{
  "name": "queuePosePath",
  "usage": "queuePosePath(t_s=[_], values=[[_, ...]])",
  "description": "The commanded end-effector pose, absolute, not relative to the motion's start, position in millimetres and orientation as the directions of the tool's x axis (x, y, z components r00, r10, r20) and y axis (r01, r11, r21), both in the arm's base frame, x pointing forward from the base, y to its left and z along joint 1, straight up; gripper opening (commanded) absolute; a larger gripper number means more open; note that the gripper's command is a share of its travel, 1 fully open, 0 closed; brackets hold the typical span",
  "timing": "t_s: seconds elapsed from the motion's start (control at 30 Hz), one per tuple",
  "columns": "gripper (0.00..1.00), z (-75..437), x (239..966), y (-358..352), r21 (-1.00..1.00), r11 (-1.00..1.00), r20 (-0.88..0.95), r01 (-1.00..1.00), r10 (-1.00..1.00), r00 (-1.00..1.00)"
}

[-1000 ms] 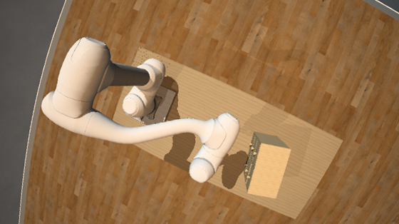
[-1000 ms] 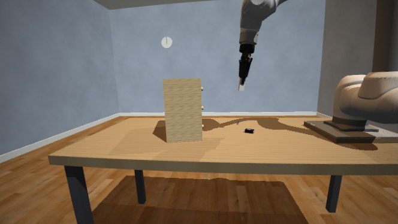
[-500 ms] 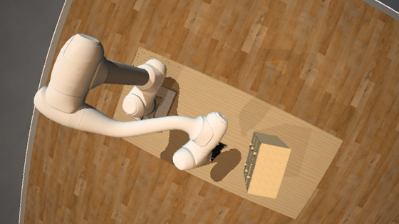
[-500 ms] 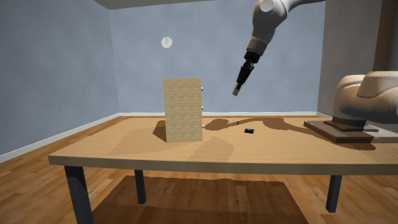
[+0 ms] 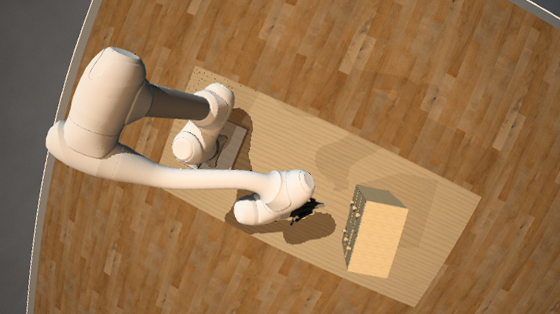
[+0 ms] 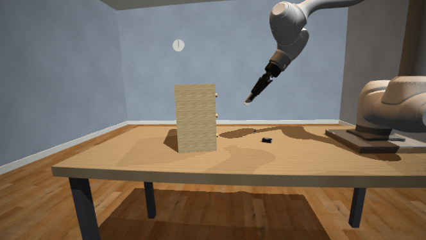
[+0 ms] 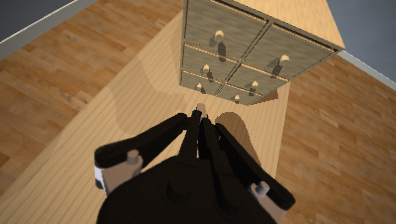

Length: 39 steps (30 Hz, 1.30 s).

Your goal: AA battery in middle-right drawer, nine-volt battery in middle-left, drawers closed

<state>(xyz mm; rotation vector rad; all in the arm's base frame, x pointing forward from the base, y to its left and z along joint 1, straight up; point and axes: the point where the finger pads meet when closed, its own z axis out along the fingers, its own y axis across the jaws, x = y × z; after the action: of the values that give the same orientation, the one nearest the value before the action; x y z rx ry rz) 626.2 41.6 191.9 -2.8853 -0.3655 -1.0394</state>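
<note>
Gripper (image 6: 248,102) fully closed on nothing, tilted toward the knobbed front of the small chest (image 6: 195,118), well above the table (image 6: 224,167). Nine-volt battery (image 6: 266,140) lies on the table near the chest; I take the speck at (image 6: 254,131) for the AA battery. All six drawers look pushed in. My concern: shut fingertips hooking a knob may slip, drag the chest, or pull a stopless tray too far.
</note>
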Motion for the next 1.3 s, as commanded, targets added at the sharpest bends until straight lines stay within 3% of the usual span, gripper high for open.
queuePosePath(t_s=[0.0, 1.27], values=[[0.0, 185.1, 630.4, 43.0, 0.006, -0.964, 0.699, 0.264, 0.193, 0.688], [0.0, 157.7, 657.4, 50.1, 0.006, -0.964, 0.894, 0.265, 0.124, 0.431]])
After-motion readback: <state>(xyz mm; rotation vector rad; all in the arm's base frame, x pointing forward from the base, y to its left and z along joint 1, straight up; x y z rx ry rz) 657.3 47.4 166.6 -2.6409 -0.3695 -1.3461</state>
